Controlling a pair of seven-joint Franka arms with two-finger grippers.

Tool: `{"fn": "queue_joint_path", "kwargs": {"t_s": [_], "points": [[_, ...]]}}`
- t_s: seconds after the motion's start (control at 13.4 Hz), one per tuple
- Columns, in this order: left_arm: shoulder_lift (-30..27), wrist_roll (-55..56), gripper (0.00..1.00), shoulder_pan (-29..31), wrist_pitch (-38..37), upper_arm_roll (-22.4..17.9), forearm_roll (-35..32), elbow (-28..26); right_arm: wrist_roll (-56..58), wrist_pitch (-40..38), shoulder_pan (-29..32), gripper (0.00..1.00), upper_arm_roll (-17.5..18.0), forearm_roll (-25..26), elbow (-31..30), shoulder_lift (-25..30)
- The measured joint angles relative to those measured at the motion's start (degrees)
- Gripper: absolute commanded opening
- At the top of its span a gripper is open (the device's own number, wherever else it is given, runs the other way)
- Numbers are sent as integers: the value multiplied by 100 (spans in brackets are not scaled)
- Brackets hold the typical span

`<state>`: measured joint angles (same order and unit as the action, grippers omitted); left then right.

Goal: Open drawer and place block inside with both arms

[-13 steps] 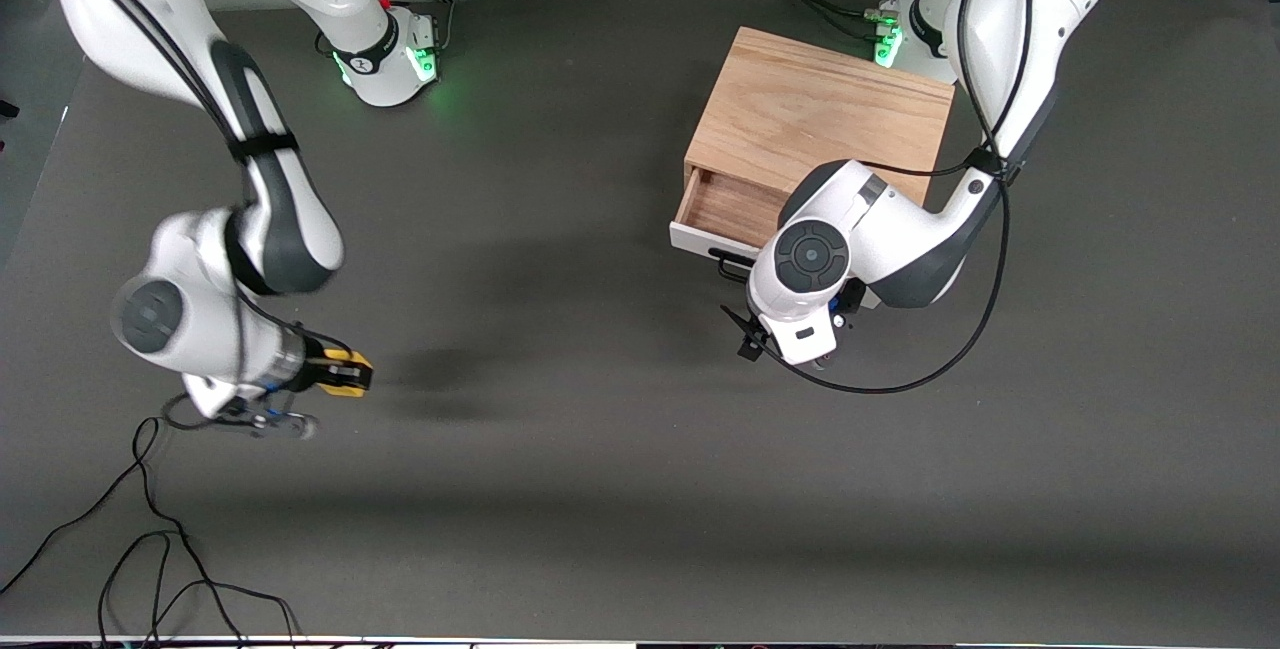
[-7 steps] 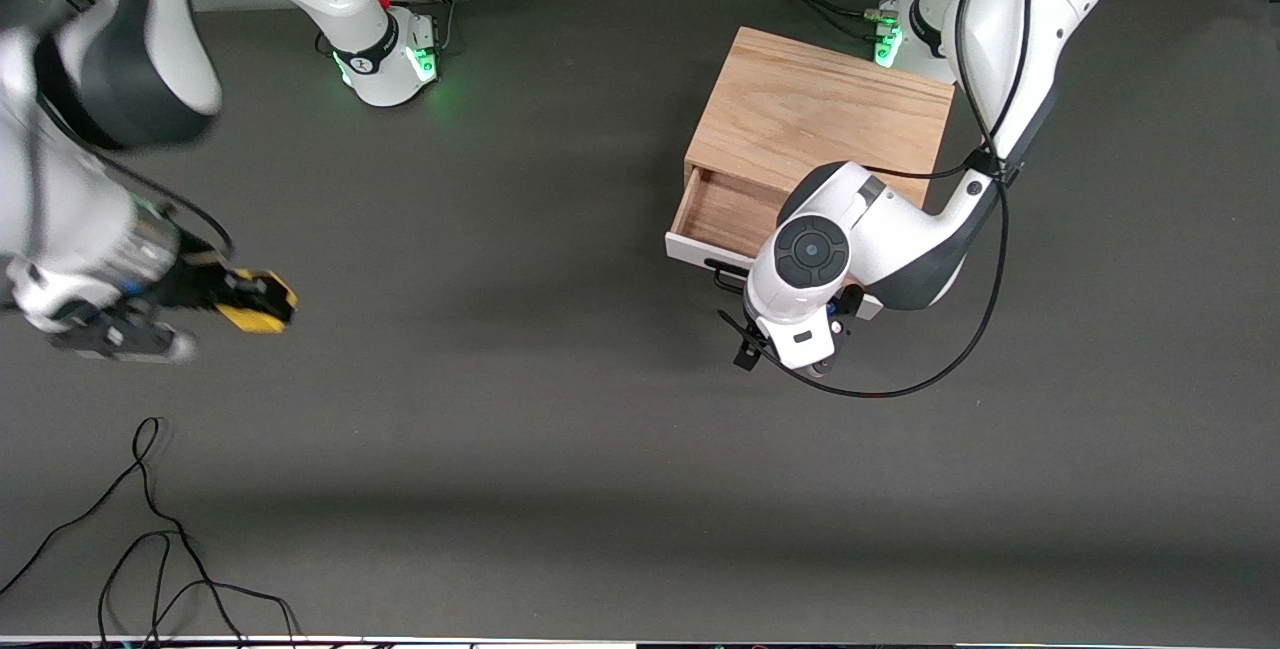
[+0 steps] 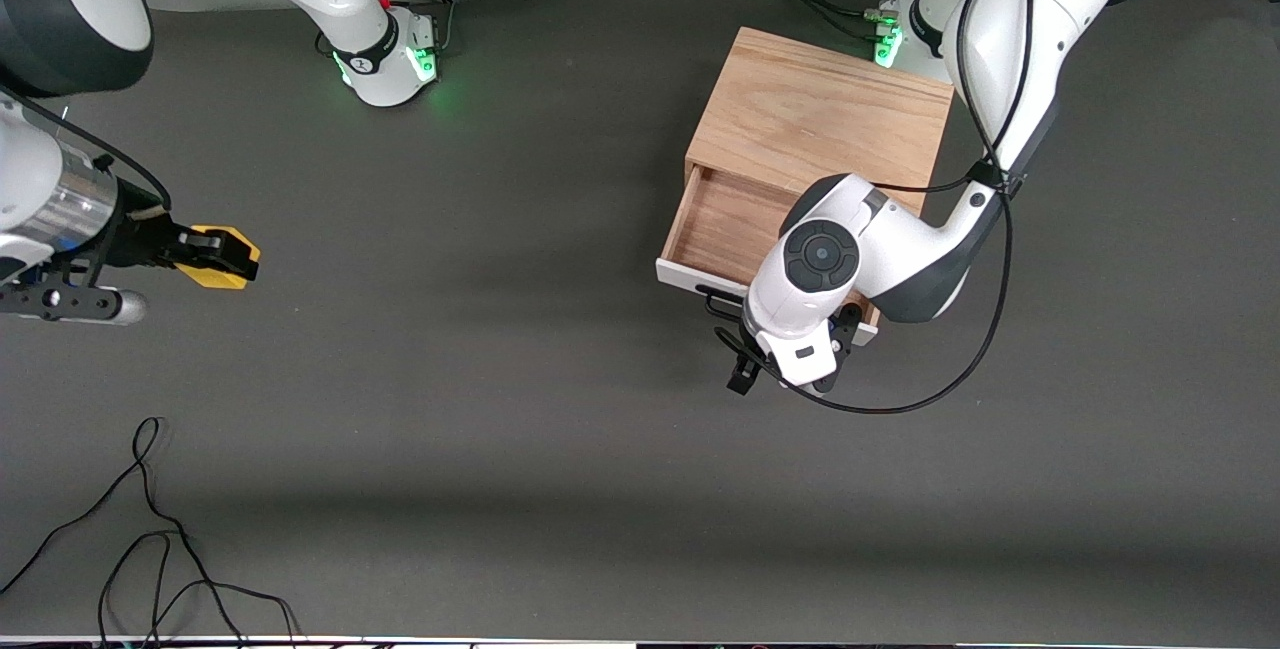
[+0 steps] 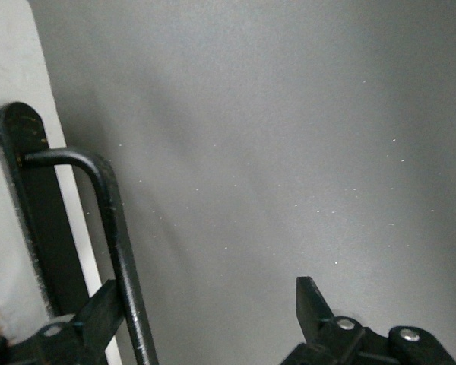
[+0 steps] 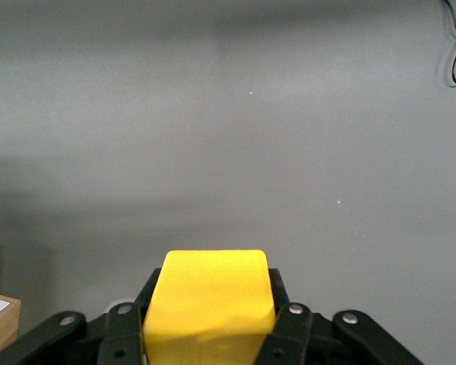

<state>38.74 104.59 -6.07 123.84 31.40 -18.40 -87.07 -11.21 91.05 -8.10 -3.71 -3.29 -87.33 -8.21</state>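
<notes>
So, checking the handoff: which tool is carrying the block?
The right tool, shut on the small yellow cube; the left tool straddles the drawer's black bar handle.

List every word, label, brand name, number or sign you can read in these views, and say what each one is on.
None can be read.
The right arm's base has a black band with small white marks, too small to read.
The wooden box, the drawer, the block and the table show no text.

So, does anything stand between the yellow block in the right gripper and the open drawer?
Nothing lies on the table between the block, held in the right gripper, and the drawer. But the left arm's wrist hangs over part of the opening.
</notes>
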Motion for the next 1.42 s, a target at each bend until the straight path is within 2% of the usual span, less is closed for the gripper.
{"fn": "queue_joint_path", "kwargs": {"t_s": [0.3,0.52,0.67,0.82,0.97,1.2,1.42], "points": [[-7,-3,100,-27,-393,22,-20,366,0,5,-5,0,1,0,34,-57],[-164,-24,100,-42,-1210,91,-20,800,0,5,-8,0,7,-1,44,-57],[-490,-356,100,11,-1929,157,53,966,0,10,-33,0,55,-41,46,-58],[-921,-1154,100,246,-2616,164,457,1007,-23,19,-159,0,83,-213,59,-87],[-1389,-2248,100,707,-3321,161,863,1022,-426,75,-558,0,98,-258,251,-247],[-1937,-3961,100,1497,-4176,157,1232,1023,-1503,118,-1340,0,119,-258,874,-772],[-2249,-5474,100,2031,-4711,160,1305,987,-2451,121,-1893,0,126,-258,1439,-1334]]}}
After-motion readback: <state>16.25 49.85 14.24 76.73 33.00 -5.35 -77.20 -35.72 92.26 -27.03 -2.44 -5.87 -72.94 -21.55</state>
